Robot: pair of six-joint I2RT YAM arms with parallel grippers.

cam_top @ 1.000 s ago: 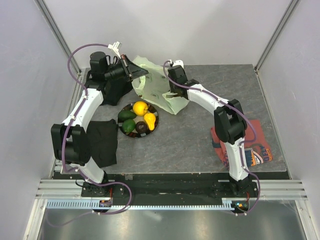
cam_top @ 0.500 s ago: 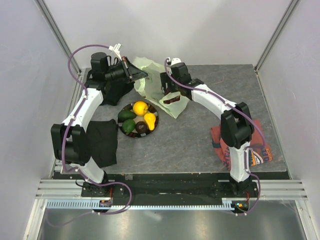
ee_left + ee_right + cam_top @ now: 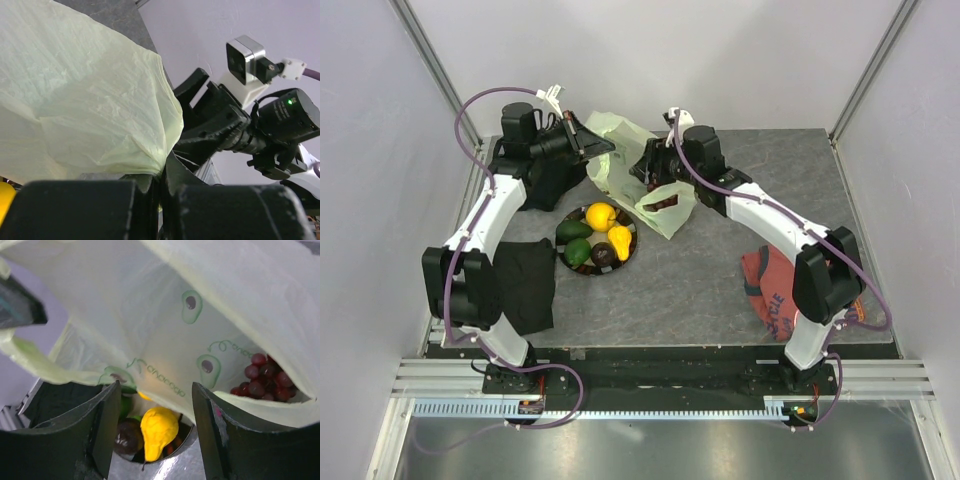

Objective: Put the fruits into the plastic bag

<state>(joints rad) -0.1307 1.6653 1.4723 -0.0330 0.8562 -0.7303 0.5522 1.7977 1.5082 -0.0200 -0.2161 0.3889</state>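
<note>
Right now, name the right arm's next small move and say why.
Probably swing the right gripper, open and empty, to the plate for the lemon: the grapes already lie in the bag, which the left gripper holds up.

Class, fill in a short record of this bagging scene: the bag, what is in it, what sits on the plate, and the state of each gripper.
Bag: pale green plastic bag, one edge lifted
In bag: grape bunch
On plate: round yellow fruit, pear-shaped yellow fruit, upper green fruit, lower green fruit, dark brown fruit
Left gripper: shut on the bag's edge
Right gripper: open, empty, by the bag
</note>
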